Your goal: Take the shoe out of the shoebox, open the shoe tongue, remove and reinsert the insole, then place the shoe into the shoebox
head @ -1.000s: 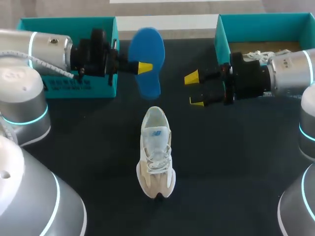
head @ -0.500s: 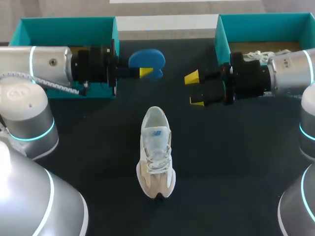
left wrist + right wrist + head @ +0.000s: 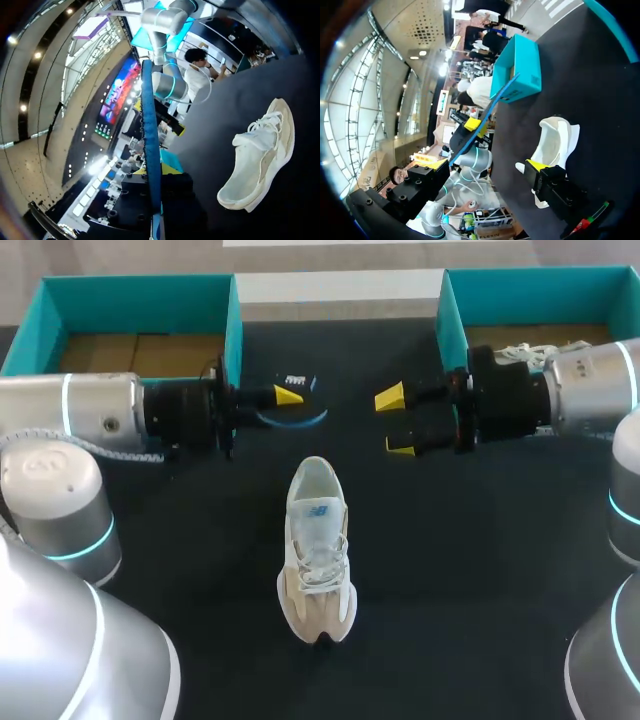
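A white and beige shoe (image 3: 318, 550) stands on the dark table (image 3: 460, 570), toe pointing toward me. My left gripper (image 3: 285, 397) is shut on a blue insole (image 3: 292, 412), which hangs edge-on above the table just beyond the shoe's heel. In the left wrist view the insole (image 3: 149, 130) runs as a thin blue strip out of that gripper (image 3: 152, 176), with the shoe (image 3: 260, 155) off to one side. My right gripper (image 3: 395, 423) stands open and holds nothing, to the right of the insole. In its own view the right gripper (image 3: 485, 164) faces the insole (image 3: 487, 115) and the shoe (image 3: 554, 136).
A teal shoebox (image 3: 130, 302) stands at the back left, behind my left arm. A second teal shoebox (image 3: 452, 315) at the back right has white laces (image 3: 528, 352) showing inside it, partly hidden by my right arm.
My left gripper has turned the insole from broad-side up to edge-on and brought it lower, nearer the table. The right arm and the shoe have stayed put.
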Robot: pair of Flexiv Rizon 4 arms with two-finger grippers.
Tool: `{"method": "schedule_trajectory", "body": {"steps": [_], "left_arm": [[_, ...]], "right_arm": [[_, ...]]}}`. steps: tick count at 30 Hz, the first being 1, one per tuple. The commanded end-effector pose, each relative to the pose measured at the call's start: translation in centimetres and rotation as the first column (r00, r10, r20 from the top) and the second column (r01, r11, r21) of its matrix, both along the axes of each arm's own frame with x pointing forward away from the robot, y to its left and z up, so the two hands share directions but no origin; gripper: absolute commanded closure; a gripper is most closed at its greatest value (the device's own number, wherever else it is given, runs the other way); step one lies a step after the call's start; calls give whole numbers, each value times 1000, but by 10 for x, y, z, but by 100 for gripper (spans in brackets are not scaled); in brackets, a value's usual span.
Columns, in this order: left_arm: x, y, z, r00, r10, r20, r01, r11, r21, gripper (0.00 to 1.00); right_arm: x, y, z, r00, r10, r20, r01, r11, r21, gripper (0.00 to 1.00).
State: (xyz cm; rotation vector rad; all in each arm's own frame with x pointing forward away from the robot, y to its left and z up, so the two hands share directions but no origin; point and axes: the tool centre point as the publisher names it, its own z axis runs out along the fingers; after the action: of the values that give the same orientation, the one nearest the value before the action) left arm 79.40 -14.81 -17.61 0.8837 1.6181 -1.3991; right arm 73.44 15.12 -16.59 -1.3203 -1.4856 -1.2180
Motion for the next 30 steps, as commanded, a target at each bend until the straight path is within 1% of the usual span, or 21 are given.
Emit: {"method": "schedule_trajectory", "body": {"steps": [1,17,18,19,25,28,30], "left_arm": [[-6,-2,-3,950,58,306,-60,998,-4,100],[-6,-2,-3,950,58,306,-60,998,-4,100],[-6,-2,-3,950,58,306,-60,998,-4,100],[-7,-3,-3,938,47,343,-54,998,13,100],[-8,-7,5,890,29,456,-39,999,12,100],[-6,-10,6,879,44,475,-43,999,-14,100],[-4,-13,4,872,40,489,-49,999,5,100]], "right_arm": [[0,2,-1,1000,-3,0,3,1000,-1,0],[0,2,-1,1000,-3,0,3,1000,-1,0],[0,5,-1,1000,-4,-2,4,1000,0,0],[-1,8,-1,1000,1,-12,-1,1000,5,0],[1,22,-4,999,16,-37,-17,1000,-9,0],[3,32,-5,999,22,-30,-22,1000,-8,0],[5,38,-5,999,39,-28,-39,999,1,0]]}}
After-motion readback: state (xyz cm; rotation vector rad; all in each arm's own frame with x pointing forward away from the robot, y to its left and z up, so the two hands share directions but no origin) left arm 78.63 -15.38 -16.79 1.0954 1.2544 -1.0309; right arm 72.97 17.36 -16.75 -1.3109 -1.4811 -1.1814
